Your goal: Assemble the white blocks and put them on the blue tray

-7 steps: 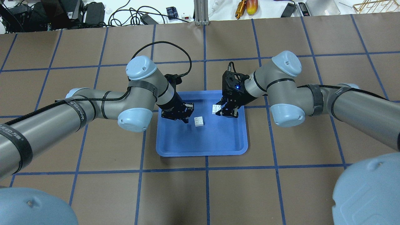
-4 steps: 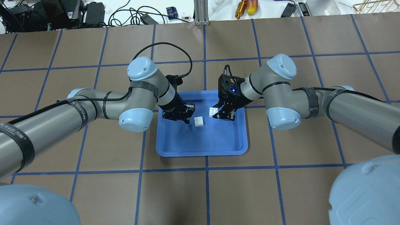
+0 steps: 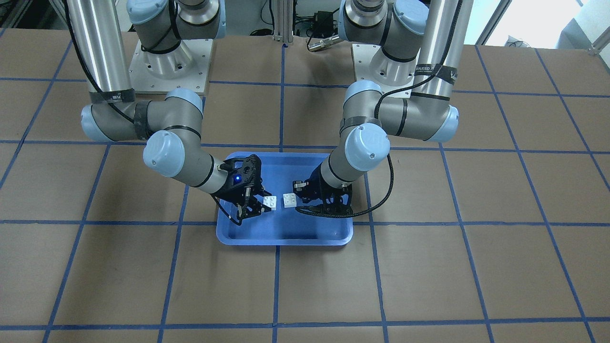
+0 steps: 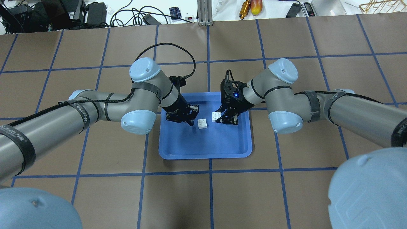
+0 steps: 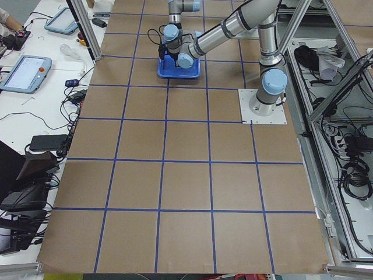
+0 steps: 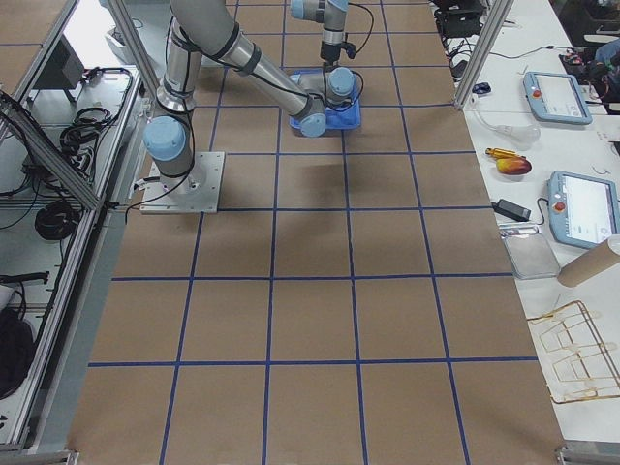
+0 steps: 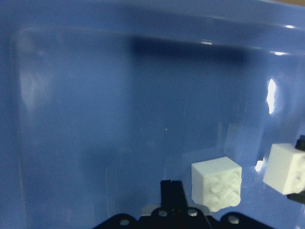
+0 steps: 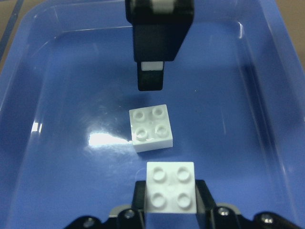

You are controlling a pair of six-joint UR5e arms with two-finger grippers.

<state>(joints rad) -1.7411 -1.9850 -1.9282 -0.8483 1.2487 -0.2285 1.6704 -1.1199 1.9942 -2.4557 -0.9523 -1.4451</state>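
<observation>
The blue tray (image 4: 205, 156) was smooth, glossy plastic, shallow, with rounded corners and a raised rim. It lay flat on the table (image 4: 95, 143), whose brown surface was crossed by blue tape lines. The tray's long axis ran from the left arm's side to the right arm's.

The loose white block (image 4: 202, 123) sat on the tray floor about at the tray's middle. It was a small square brick of matt plastic with four round studs facing up. Being square, it had no long axis, and its sides were turned slightly off the tray's edges.

The held white block (image 4: 217, 116) was the same kind of brick, also studs up. It was over the tray just to the right-arm side of the loose one, with a narrow gap between them. The right gripper (image 4: 221, 117) had its two dark fingers pressed against opposite side faces of this block.

The left gripper (image 4: 190, 122) pointed down over the tray's left-arm half, just beside the loose white block and not touching it. Its fingers looked drawn together, with nothing between them.
</observation>
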